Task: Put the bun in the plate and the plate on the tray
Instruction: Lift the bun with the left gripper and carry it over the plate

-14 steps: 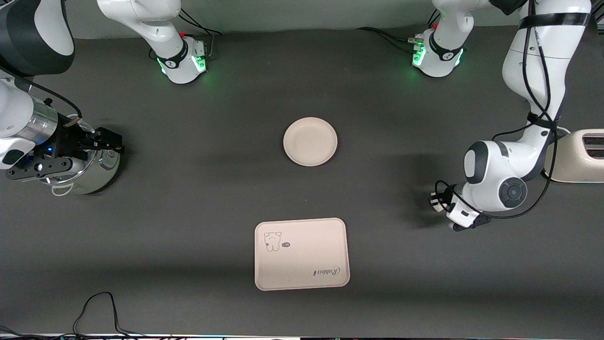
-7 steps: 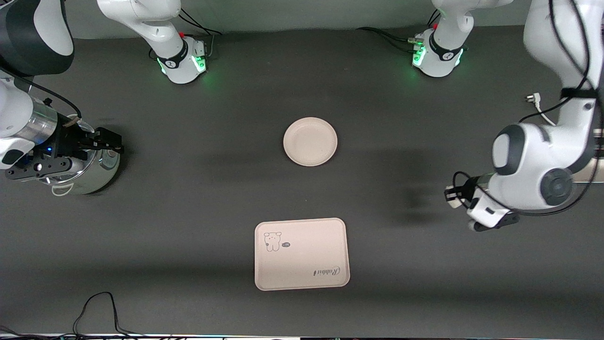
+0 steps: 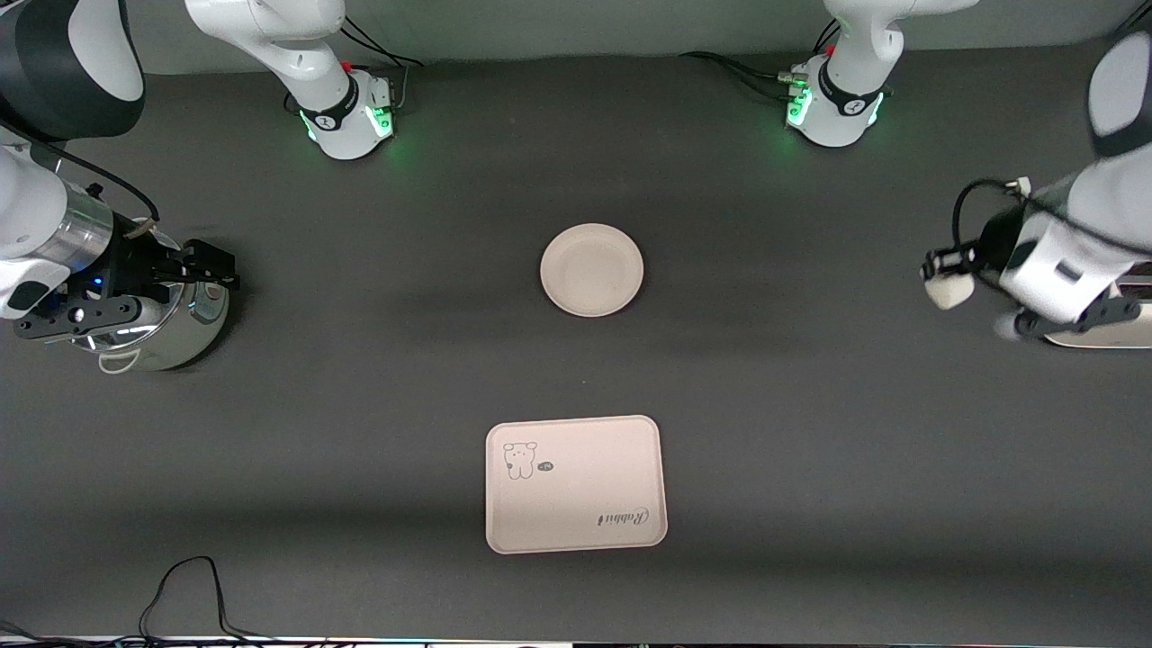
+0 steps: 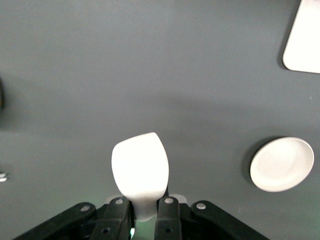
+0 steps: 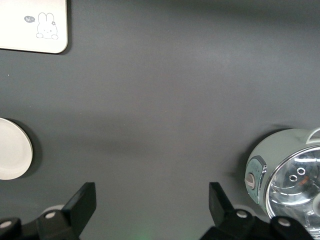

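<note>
The bun [image 3: 947,290] is a small off-white lump held in my left gripper [image 3: 943,277], up in the air over the dark table at the left arm's end. In the left wrist view the bun [image 4: 140,170] sticks out from between the shut fingers of the left gripper [image 4: 142,206]. The round plate [image 3: 591,270] lies empty at the table's middle and also shows in the left wrist view [image 4: 282,164]. The printed tray [image 3: 576,483] lies empty, nearer to the front camera than the plate. My right gripper [image 3: 211,272] waits open and empty over a silver pot.
The silver pot [image 3: 162,333] with a glass lid stands at the right arm's end and also shows in the right wrist view [image 5: 287,175]. A cream appliance [image 3: 1136,335] sits at the left arm's end, partly hidden by the left arm. A black cable [image 3: 193,585] lies near the front edge.
My left arm has risen and swung toward its own end of the table, carrying the bun with it. The right arm, plate and tray have not moved.
</note>
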